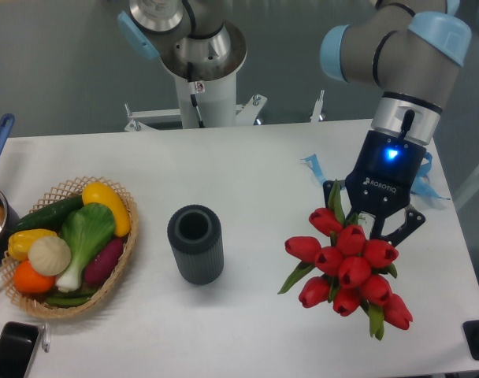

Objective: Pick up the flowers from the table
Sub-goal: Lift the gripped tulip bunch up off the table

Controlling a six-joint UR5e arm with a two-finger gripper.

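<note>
White table (247,173), grey wall | gripper (379,230) clamped on the flowers (348,264) at the stems, hanging above the table's right side | light, floppy, crushable; stems best

The gripper (379,223) is clamped on the stems of the flowers (348,268), whose red heads hang toward the camera above the table (247,181). A dark ribbed cylinder (195,244) stands upright at mid-table. At the left, a wicker basket (123,252) holds vegetables. Blue ribbon (318,172) lies behind the arm.
</note>
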